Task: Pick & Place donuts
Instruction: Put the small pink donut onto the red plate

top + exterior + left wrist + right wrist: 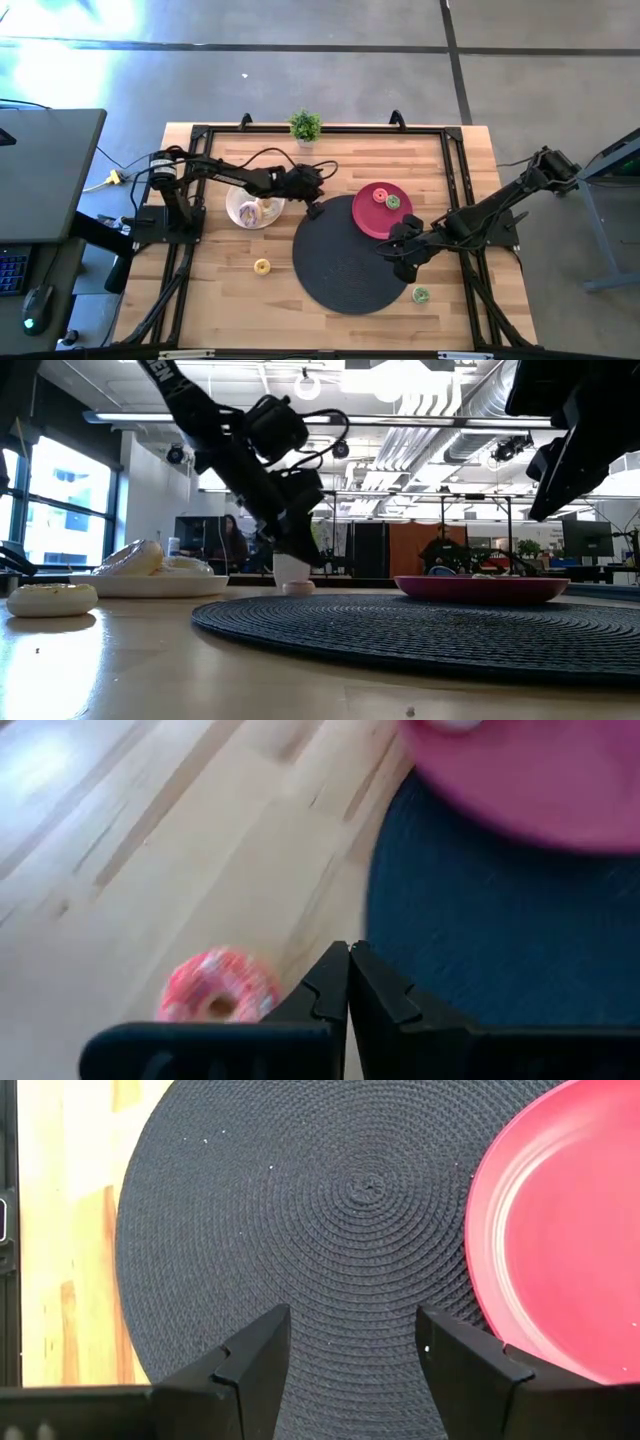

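In the left wrist view, the left tool (349, 982) sat nearest the lens, its two dark fingers (326, 988) clenched tip to tip with nothing between them. Just beside those tips a pink speckled donut (218, 995) lay flat on the wooden counter (150, 870), close to the edge of the dark woven mat (500, 920). From above, that tool (313, 207) hung at the mat's (345, 262) upper left rim, and the pink donut was hidden beneath it.

The right tool (352, 1355) was released, its fingers (262, 1348) spread wide above the mat (300, 1230) with the red plate (560, 1240) just to one side. In the high view it (403, 252) hovered over the mat's right part, just below the red plate (372, 222).

The red plate rested on the mat's upper right and carried two donuts, an orange-red one (379, 196) and a green one (394, 202), side by side. The white plate (240, 217) stood on bare counter left of the mat and held pale donuts (255, 209) heaped together; the low view showed them (128, 557) rising above the rim (150, 586).

A yellow donut (262, 266) lay alone on the counter below the white plate, and a green speckled donut (420, 294) lay off the mat's lower right edge. A small potted plant (305, 127) stood at the counter's far edge. Only the low view showed the room behind, with a person (232, 542) seated far off.
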You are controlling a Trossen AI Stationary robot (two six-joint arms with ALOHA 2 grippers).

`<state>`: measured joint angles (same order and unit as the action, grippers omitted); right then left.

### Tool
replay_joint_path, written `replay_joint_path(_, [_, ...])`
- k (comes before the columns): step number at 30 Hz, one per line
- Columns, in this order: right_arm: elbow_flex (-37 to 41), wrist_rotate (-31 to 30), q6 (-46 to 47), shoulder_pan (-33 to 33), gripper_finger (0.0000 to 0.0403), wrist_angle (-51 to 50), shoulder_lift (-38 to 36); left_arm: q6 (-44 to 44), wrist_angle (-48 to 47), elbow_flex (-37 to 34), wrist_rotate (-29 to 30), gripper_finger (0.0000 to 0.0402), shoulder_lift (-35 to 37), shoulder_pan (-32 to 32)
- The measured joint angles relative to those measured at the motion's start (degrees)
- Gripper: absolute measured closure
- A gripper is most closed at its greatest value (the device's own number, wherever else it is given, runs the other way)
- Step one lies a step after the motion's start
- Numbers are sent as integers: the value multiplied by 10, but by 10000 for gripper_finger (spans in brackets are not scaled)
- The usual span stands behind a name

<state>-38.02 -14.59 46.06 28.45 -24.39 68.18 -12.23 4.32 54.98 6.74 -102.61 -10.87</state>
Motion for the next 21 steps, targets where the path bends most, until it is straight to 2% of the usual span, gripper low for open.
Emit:
replay_joint_path(3, [0,0,0,0,199,3,0,34,-71,17,34,398,0,0])
replay_joint_path(7, [0,0,0,0,199,4,0,49,-97,18,60,384,0,0])
replay_joint_path(10, [0,0,0,0,199,4,0,50,-101,19,55,348,0,0])
replay_joint_path(17, [0,0,0,0,199,4,0,79,-104,16,57,235,0,0])
replay_joint_path(21, [0,0,0,0,199,4,0,94,-97,16,69,203,-7,0])
